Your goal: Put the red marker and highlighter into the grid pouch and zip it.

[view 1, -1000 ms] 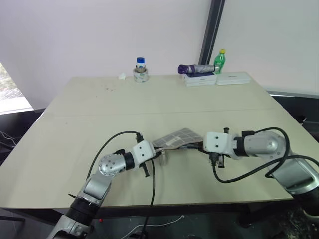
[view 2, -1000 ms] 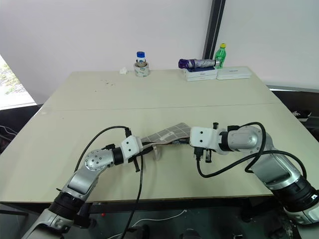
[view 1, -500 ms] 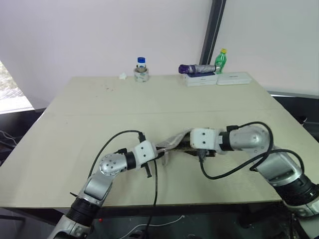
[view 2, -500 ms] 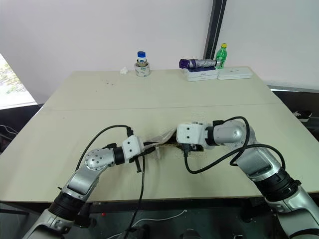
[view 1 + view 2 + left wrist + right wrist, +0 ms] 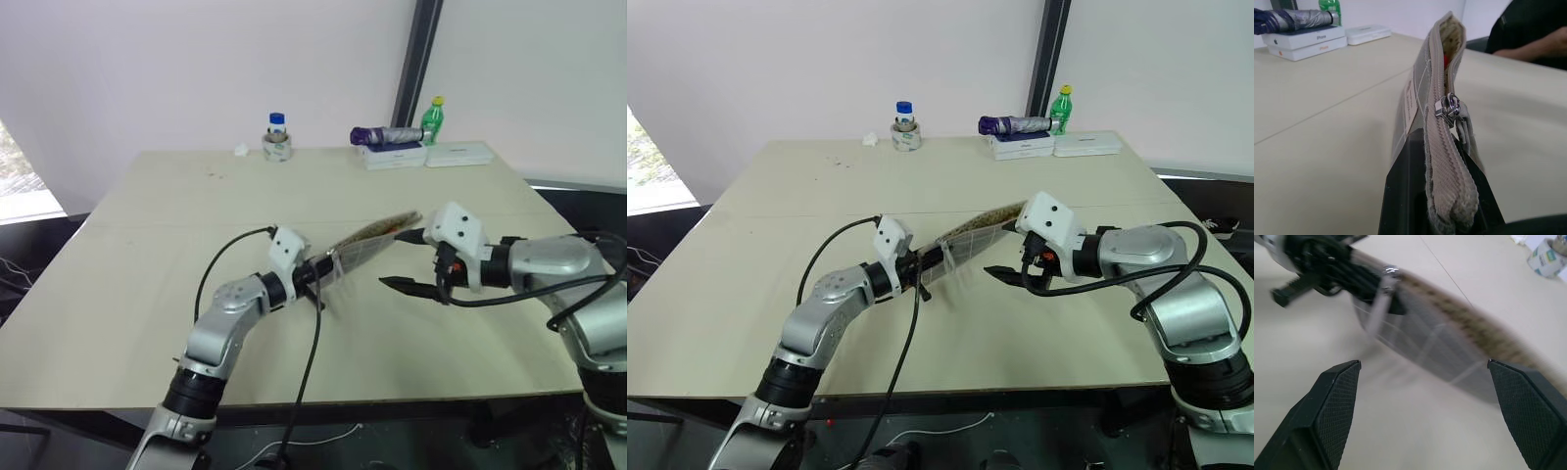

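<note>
The left gripper (image 5: 924,273) is standing above the middle of the worktop (image 5: 823,196), toward its near edge, with its black fingers (image 5: 1400,196) pressed together on the zipper-end edge of the grid pouch (image 5: 972,235). The pouch is being held clear of the worktop, tilted upward from the gripper toward the right, zipper edge uppermost. In the left wrist view the zipper pull (image 5: 1447,105) is sitting a short way up the seam from the clamped end; beyond it the mouth is gaping, and a small patch of red (image 5: 1446,61) is showing inside, too little to say which item it is. A white label (image 5: 1409,105) is lying on the pouch's side near the gripper. To the right, the right gripper (image 5: 1011,275) is hovering just beside and below the raised far end of the pouch, its two fingers (image 5: 1337,401) spread wide apart, holding nothing and touching nothing. The pouch is passing across the gap between those fingers without contact. Along the far edge of the worktop a roll of tape (image 5: 906,137), white boxes (image 5: 1021,145) and a green bottle (image 5: 1060,108) are standing.
</note>
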